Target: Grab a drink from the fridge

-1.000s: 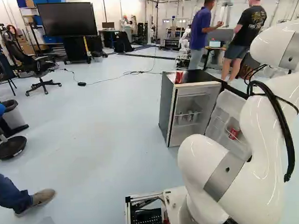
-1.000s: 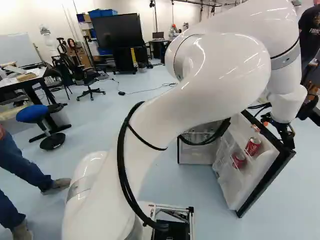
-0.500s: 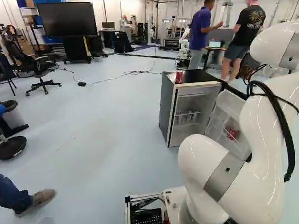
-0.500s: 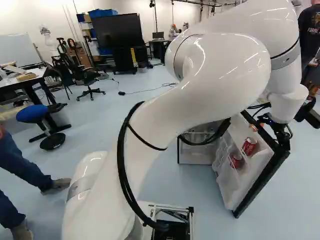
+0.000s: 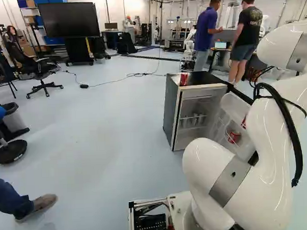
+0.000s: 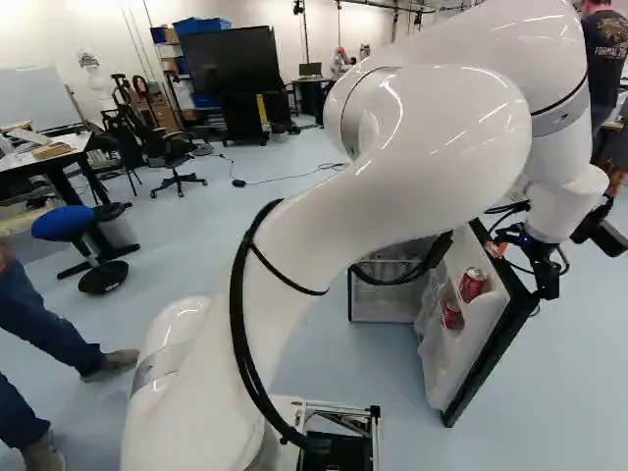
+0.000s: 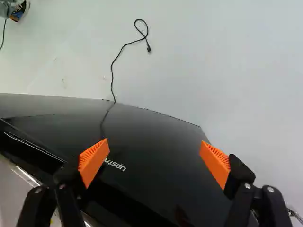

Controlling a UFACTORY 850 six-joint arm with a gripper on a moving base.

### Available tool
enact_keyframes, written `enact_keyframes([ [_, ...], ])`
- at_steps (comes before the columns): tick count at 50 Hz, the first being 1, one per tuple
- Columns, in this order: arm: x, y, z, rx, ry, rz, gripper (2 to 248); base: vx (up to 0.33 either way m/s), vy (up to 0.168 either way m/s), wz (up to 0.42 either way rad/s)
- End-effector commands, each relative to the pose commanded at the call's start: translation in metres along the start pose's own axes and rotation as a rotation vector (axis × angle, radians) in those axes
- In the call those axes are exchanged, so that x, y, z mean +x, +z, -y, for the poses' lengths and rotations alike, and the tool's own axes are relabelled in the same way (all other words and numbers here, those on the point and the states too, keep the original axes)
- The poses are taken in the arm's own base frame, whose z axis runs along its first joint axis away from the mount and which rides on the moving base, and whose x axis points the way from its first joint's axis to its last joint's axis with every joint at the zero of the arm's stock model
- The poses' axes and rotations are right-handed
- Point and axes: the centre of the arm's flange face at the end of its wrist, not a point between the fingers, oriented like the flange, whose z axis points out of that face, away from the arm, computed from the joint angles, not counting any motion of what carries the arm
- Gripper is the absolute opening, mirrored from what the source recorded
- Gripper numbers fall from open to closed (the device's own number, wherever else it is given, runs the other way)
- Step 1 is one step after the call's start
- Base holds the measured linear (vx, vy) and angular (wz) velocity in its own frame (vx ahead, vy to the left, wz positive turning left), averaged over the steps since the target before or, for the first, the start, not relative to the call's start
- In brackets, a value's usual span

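Red cans [image 6: 473, 285] ride in the door [image 6: 479, 348] of a fridge [image 5: 171, 109], another can [image 5: 184, 79] on its top, as the robot's gripper [image 7: 155, 157], fingers spread and empty, moves with the door farther inward, apparently closing off the shelved drinks.

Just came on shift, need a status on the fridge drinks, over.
End effector open, empty. Two red cans inside swung-open fridge door. Door stands between.
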Motion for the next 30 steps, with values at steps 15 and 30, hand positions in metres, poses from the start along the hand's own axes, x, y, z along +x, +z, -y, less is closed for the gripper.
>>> enact_keyframes([
  [15, -0.011, -0.002, 0.0, -0.004, -0.004, 0.081, 247, 0.0, 0.0, 0.0],
  [30, -0.021, -0.004, -0.001, -0.01, -0.009, 0.141, 247, 0.0, 0.0, 0.0],
])
